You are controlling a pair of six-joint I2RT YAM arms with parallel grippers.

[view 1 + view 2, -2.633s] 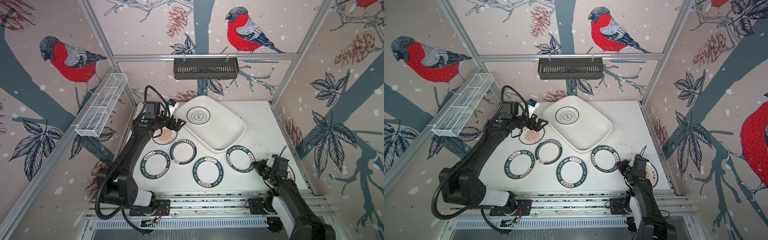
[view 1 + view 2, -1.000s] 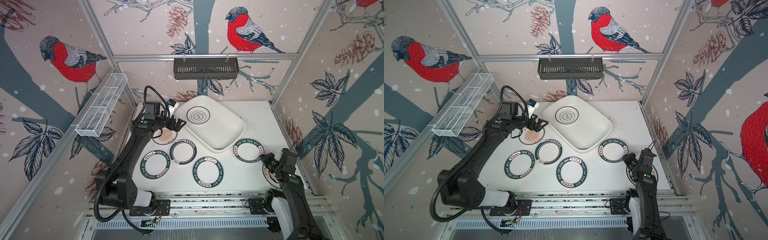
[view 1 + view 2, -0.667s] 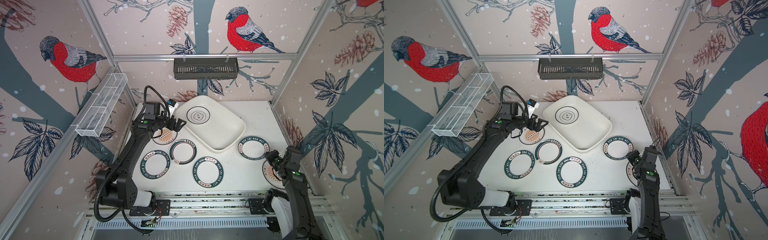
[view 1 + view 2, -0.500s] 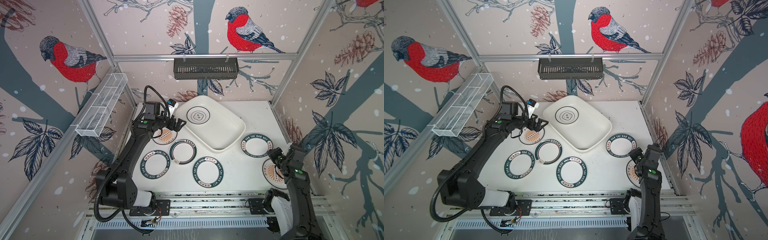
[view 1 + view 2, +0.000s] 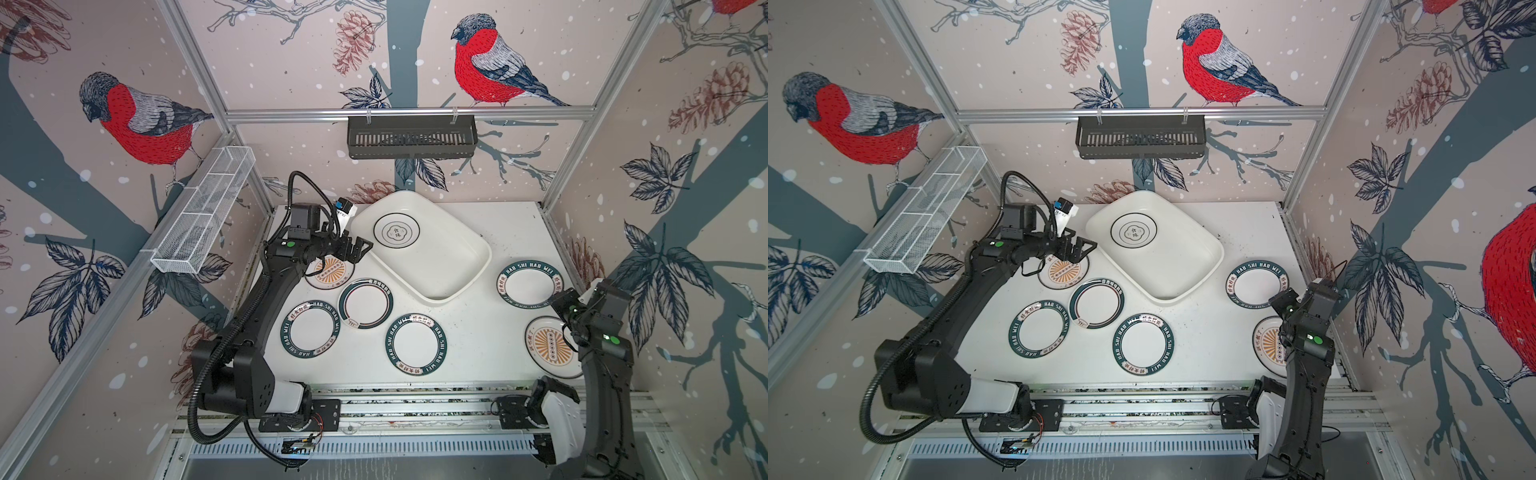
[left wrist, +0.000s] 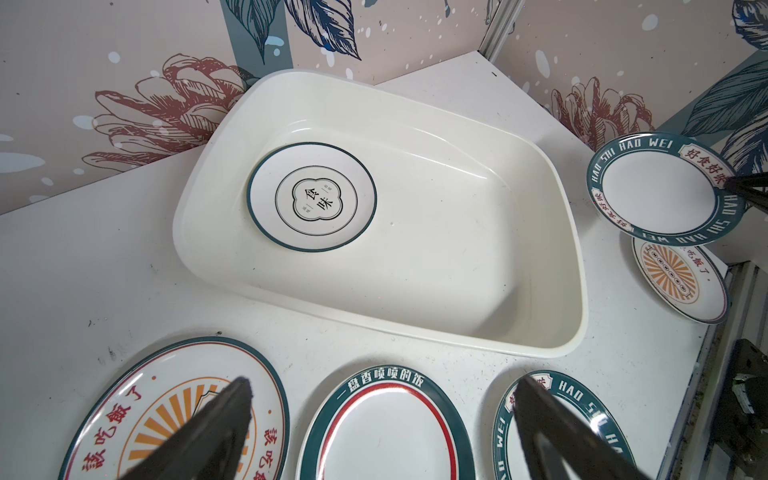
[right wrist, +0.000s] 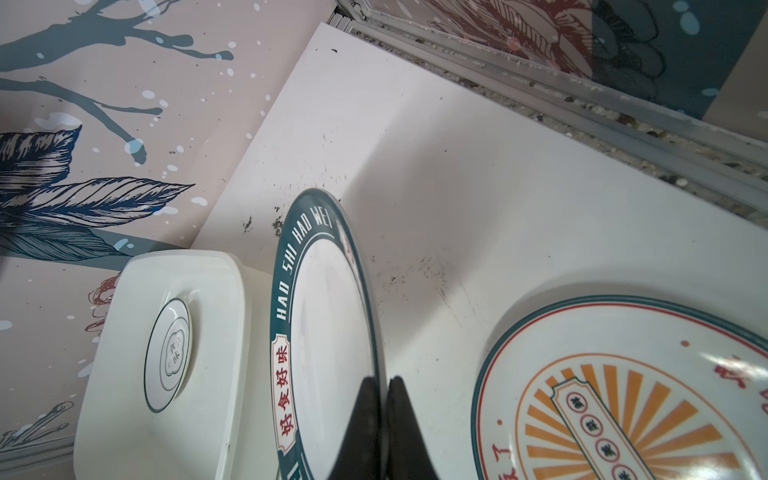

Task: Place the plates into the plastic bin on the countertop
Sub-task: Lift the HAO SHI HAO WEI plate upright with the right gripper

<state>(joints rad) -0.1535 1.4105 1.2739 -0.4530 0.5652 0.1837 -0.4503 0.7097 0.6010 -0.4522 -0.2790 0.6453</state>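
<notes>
One plate (image 5: 396, 232) lies inside the plastic bin (image 5: 451, 270), while beside the bin the right end effector (image 5: 559, 302) pinches a lettered plate (image 5: 530, 285) by its rim, apparently to carry it in, and the left end effector (image 5: 360, 249) hangs spread open above a sunburst plate (image 5: 331, 272) on the table (image 5: 478, 332).

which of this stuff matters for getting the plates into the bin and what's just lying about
Job: bin; plate already inside; plate gripped by right hand; five plates on the countertop.
Lying about: black basket; wire basket.
</notes>
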